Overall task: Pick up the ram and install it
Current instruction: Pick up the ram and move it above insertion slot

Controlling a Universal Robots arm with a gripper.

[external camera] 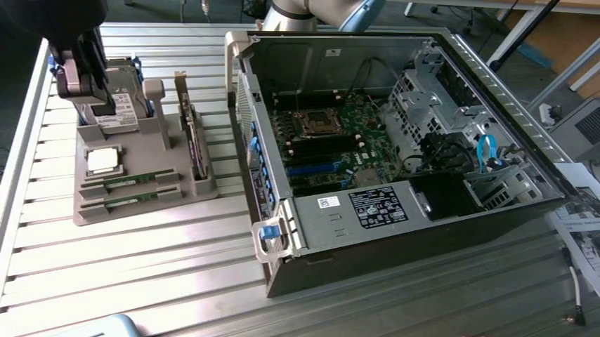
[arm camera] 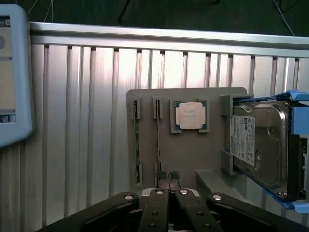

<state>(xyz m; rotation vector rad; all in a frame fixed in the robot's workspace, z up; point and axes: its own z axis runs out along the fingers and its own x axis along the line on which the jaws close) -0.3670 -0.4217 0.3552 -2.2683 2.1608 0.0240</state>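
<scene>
Shut and empty, the gripper (arm camera: 167,176) is seen near one end of a ram (arm camera: 159,137). Two are counted, the second ram (arm camera: 136,140) alongside. Both are slotted in one grey holder (arm camera: 203,159) with one processor chip (arm camera: 190,116) and one hard drive (arm camera: 260,145), at nine o'clock of the one computer case (external camera: 328,70) in the exterior view.

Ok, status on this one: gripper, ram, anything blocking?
Gripper shut, holding nothing, over the gray tray. Ram and second stick sit in tray slots. Nothing blocks them.

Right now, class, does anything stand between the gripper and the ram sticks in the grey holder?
Nothing visible does. The shut gripper hovers above the holder, tips nearest one ram stick, the other ram stick alongside.
</scene>
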